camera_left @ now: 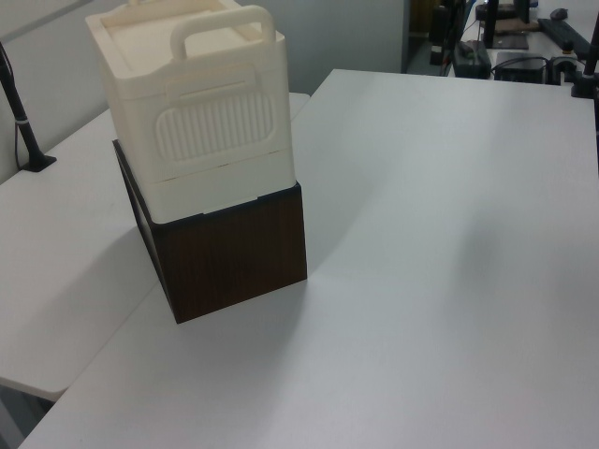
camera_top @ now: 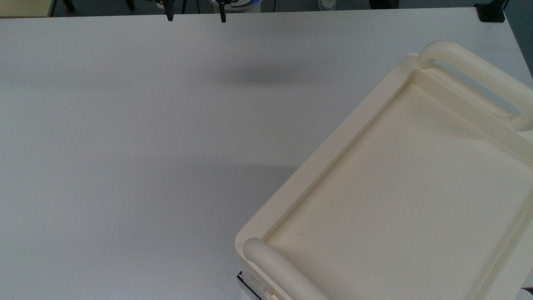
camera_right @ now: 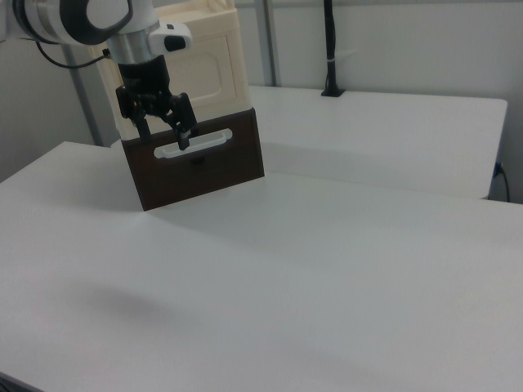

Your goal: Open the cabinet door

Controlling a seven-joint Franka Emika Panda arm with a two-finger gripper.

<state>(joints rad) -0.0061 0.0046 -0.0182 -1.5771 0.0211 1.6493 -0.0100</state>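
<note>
Bare white table (camera_top: 125, 146) beside cabinet (camera_right: 196, 122), open-fingered gripper (camera_right: 163, 135) above.

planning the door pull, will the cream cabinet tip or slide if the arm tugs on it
Tipping seems possible: the cream cabinet sits raised on a dark wooden box. It looks like hollow moulded plastic, so probably light. It appears simply set on the box, within its edges, so it might slide on a tug.

One cream cabinet (camera_left: 201, 122) with two tube handles (camera_top: 479, 79) sits on one dark brown box (camera_left: 234, 257), on one white bench (camera_top: 145, 146), with one robot arm (camera_right: 98, 20) nearby.
</note>
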